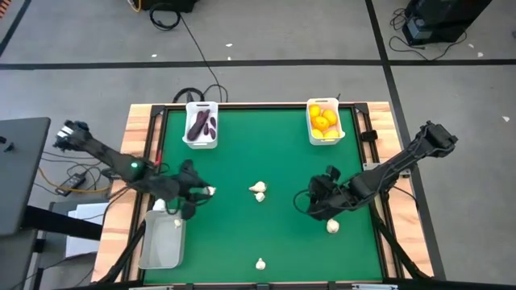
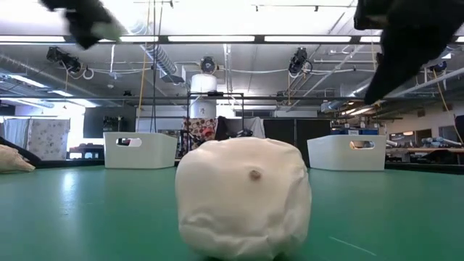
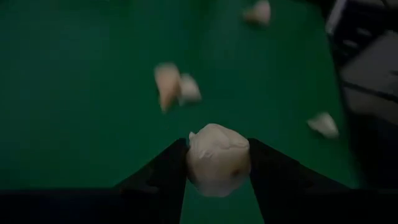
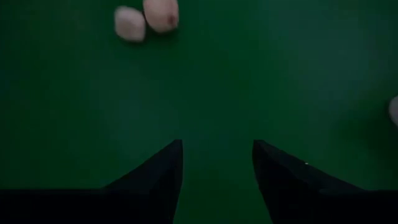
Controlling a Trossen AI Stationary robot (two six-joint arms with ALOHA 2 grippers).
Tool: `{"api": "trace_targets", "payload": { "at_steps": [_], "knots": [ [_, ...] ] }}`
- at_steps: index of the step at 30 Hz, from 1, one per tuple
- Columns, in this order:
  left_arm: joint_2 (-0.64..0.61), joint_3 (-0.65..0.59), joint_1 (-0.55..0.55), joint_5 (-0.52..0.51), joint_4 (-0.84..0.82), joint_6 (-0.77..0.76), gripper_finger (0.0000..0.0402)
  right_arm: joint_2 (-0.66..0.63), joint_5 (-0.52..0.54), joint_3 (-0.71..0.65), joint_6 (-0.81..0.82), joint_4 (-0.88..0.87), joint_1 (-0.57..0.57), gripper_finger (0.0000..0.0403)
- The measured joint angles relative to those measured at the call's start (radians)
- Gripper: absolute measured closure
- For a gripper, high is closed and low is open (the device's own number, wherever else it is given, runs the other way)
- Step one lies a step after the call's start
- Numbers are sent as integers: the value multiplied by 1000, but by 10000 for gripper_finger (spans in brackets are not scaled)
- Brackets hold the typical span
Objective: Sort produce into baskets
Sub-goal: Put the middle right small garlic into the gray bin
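Note:
My left gripper [image 1: 205, 192] is over the green mat's left part, shut on a whitish garlic bulb [image 3: 217, 158]. My right gripper [image 1: 310, 203] is open and empty over the mat's right part, its fingers [image 4: 217, 144] above bare mat. Loose garlic bulbs lie on the mat: a pair at the middle [image 1: 258, 191], one near my right gripper [image 1: 333, 226], and one at the near edge [image 1: 260, 263], which fills the low view [image 2: 243, 196]. A white basket [image 1: 201, 125] holds eggplants. Another white basket [image 1: 324, 121] holds citrus. A grey basket [image 1: 164, 239] holds garlic. My left gripper pinches the garlic bulb by its two opposite sides [image 3: 194, 155] between its two fingers. The bulb sits between the fingertips and sticks out beyond them. The mat shows well below it, so the bulb seems lifted clear.
The grey basket stands at the mat's near left corner, just beside my left gripper. The two white baskets stand at the far edge, also in the low view [image 2: 140, 150] [image 2: 346, 152]. Black frame rails [image 1: 139, 153] border the mat.

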Motion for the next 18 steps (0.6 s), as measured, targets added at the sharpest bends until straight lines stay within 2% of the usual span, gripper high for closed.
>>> {"api": "trace_targets", "payload": {
  "at_steps": [5, 9, 12, 18],
  "knots": [
    [-80, 0, -48, 222, -223, -293, 238, 12, -50, 0, -163, -16, -33, 200],
    [-73, 0, -105, 300, -325, -459, 238, 27, -51, 0, -180, -11, -49, 200],
    [-41, 0, -140, 331, -340, -546, 238, 44, -62, 0, -180, -11, -57, 200],
    [68, 0, -225, 500, -316, -711, 238, 61, -61, 0, -166, -77, -48, 207]
  ]
}}
